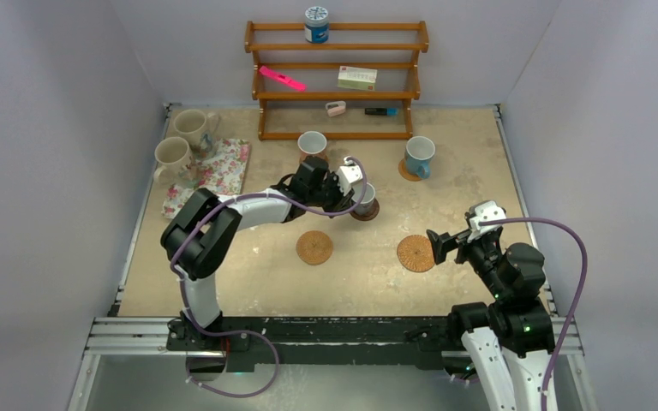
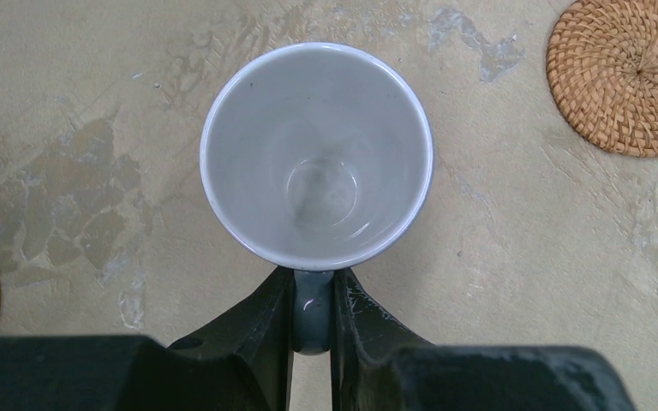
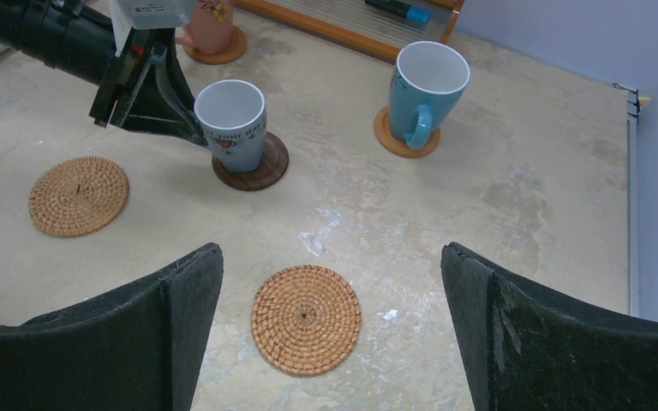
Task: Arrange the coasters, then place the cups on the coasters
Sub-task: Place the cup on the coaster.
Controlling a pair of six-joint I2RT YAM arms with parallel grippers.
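Note:
A small grey-blue cup [image 3: 231,124] stands over the dark brown coaster [image 3: 261,171]; I cannot tell if it touches. My left gripper [image 2: 313,282] is shut on its handle [image 2: 313,312]. The blue cup [image 1: 419,156] sits on a tan coaster at the back right. The white-and-pinkish cup [image 1: 312,144] sits on another by the rack. Two cream cups [image 1: 192,127] [image 1: 171,157] stand at the back left. Two woven coasters [image 1: 314,247] [image 1: 415,253] lie bare. My right gripper [image 3: 330,257] hangs open above the right one [image 3: 306,319], holding nothing.
A wooden rack [image 1: 334,96] stands against the back wall with a blue-and-white canister [image 1: 316,24] on top and small items on its shelves. A floral cloth mat [image 1: 223,167] lies at the back left by the cream cups. Walls close in the left, right and back sides.

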